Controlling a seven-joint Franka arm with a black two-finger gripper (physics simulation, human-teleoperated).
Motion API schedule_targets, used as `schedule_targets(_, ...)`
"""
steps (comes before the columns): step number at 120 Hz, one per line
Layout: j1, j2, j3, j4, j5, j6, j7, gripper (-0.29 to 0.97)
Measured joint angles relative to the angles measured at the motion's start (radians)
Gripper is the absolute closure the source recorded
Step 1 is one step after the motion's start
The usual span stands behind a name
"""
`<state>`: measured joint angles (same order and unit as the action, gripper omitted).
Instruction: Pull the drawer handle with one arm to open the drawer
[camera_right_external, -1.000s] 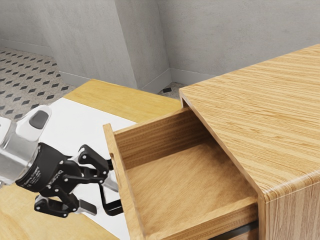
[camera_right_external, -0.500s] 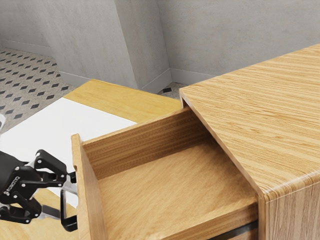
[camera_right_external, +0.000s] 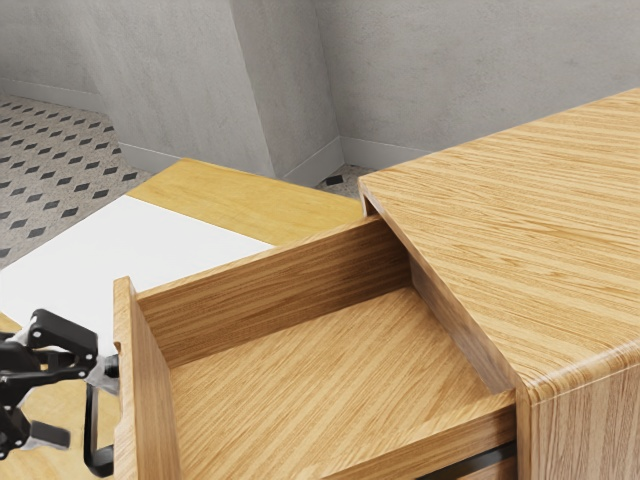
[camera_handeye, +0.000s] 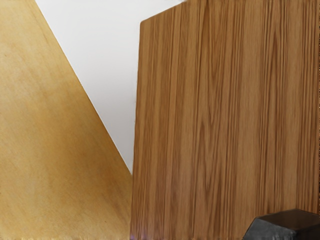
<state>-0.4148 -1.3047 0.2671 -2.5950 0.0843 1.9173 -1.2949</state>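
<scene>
The drawer (camera_right_external: 250, 275) is seen drawn far out of the wooden cabinet (camera_right_external: 520, 230), with its bare wooden floor exposed across the middle of the exterior view. Its front panel (camera_right_external: 138, 400) is found at the lower left of the frame, and the black handle (camera_right_external: 91, 445) is fixed to the panel's outer face, toward the exterior view's left. The black hand (camera_right_external: 76, 405) is placed right at the handle, at the lower left edge of the frame. Whether it is clamped on the bar or merely set about it cannot be told. Beneath it, the white and light-wood counter (camera_right_external: 120, 250) is seen. In the wrist view, the panel's grain (camera_handeye: 225, 125) is shown close up beside the counter (camera_handeye: 50, 150), and a dark blurred shape (camera_handeye: 290, 225) is overlaid on the panel.
</scene>
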Motion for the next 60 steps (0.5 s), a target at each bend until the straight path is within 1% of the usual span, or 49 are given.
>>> schedule_targets(14,-0.001,-0.038,0.004,0.001,0.0,-0.011,0.001,0.06)
schedule_targets(39,-0.035,-0.138,0.016,0.013,0.038,-0.035,0.002,0.06)
schedule_targets(46,-0.04,-0.148,0.014,0.033,0.048,-0.055,0.002,0.06)
schedule_targets(52,-0.04,-0.113,0.05,0.082,0.043,-0.075,0.003,0.05)
schedule_targets(54,-0.046,-0.088,0.048,0.113,0.034,-0.081,0.003,0.05)
schedule_targets(58,-0.053,0.028,-0.027,0.262,0.008,-0.103,0.003,0.05)
schedule_targets(60,-0.057,0.109,-0.072,0.372,-0.009,-0.122,0.0,0.05)
